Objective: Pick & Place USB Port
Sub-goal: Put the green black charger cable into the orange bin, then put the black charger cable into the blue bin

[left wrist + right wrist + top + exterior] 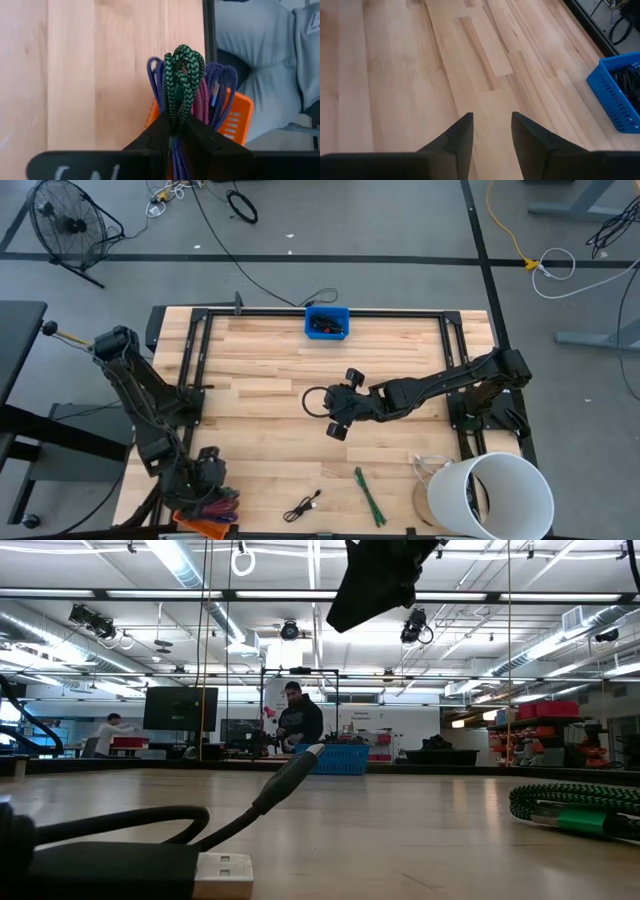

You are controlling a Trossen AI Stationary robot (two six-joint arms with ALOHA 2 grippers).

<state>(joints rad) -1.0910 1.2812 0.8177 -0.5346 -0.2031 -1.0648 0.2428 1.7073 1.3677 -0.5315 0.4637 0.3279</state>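
Observation:
At the table's near left corner my left gripper (pixel 207 478) hovers over an orange basket (pixel 235 117) of coiled cables and is shut on a green-and-black braided cable (pixel 182 70). Purple cables (pixel 222 85) and pink ones stand beside it in the basket. My right gripper (pixel 492 120) is open with nothing between its fingers, above bare wood at the table's middle (pixel 330 405). A black USB cable (pixel 303 507) lies flat near the front edge, its plug (pixel 225 875) close in the low view. Another green cable (pixel 368 495) lies to its right. My left gripper pinches the green braided cable's bundled strands (pixel 175 107) between its two fingers, just behind the looped end. Several strands pass through the gap. The fingers come slanting down from above, and the loop sticks out past their tips over the basket.
A blue bin (pixel 327 323) with dark cables stands at the far edge's middle. A white bucket (pixel 490 495) stands at the near right corner. A black metal frame (pixel 200 350) borders the tabletop. People stand in the room beyond the table.

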